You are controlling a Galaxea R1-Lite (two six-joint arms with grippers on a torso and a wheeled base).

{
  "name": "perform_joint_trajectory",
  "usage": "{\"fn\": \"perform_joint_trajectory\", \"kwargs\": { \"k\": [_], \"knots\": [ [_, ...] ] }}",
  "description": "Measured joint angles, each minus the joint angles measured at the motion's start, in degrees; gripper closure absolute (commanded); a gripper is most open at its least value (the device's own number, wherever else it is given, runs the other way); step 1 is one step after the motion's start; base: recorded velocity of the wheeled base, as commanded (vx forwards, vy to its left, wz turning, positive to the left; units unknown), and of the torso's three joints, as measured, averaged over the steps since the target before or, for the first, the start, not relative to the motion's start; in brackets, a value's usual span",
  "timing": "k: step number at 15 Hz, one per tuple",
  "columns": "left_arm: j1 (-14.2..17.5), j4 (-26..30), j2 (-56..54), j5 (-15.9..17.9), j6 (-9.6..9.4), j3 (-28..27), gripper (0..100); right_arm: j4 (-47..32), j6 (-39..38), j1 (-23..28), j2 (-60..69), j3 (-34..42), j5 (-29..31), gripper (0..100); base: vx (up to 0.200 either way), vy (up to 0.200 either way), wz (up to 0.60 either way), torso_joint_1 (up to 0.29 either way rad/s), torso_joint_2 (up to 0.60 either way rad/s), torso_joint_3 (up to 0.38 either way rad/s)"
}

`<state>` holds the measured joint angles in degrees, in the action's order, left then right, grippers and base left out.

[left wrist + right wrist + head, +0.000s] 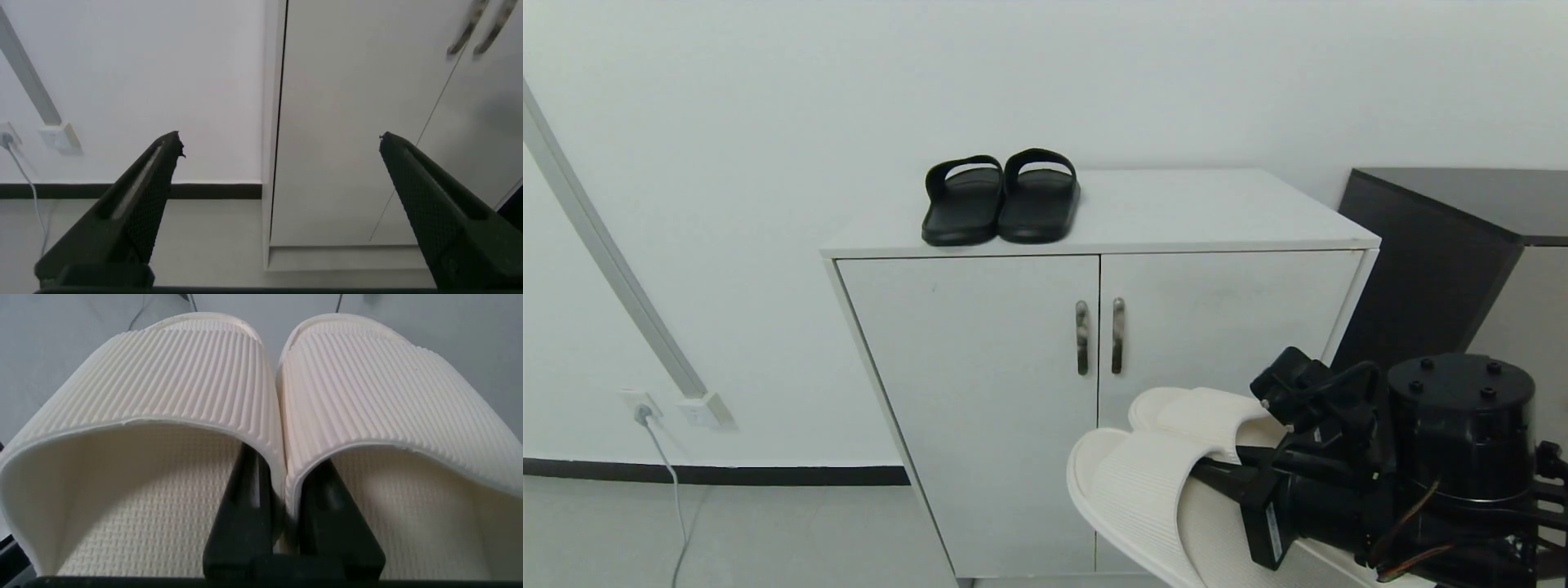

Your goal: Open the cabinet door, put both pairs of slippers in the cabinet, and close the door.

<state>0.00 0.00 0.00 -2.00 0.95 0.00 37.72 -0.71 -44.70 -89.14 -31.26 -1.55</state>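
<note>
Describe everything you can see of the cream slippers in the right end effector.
The cream slippers are a matching pair of slides with wide ribbed straps and dimpled footbeds, and they look like soft foam. They sit side by side with their inner edges pressed together, lifted off the floor and tilted. Their toes point toward the closed cabinet, low in front of its right door. The right end effector carries them: its fingers run one under each strap and pinch the adjoining inner walls. Nothing else visibly touches them.
</note>
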Motion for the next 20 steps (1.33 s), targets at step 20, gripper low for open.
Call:
{"fn": "perform_joint_trajectory", "kwargs": {
  "k": [20],
  "knots": [
    [-0.46, -0.55, 3.11, 0.3, -2.34, -1.21, 0, 1.23, 1.6, 0.0, -0.39, 1.22, -0.09, 100, 0.0, 0.0, 0.0, -0.027, 0.21, 0.178]
  ]
}}
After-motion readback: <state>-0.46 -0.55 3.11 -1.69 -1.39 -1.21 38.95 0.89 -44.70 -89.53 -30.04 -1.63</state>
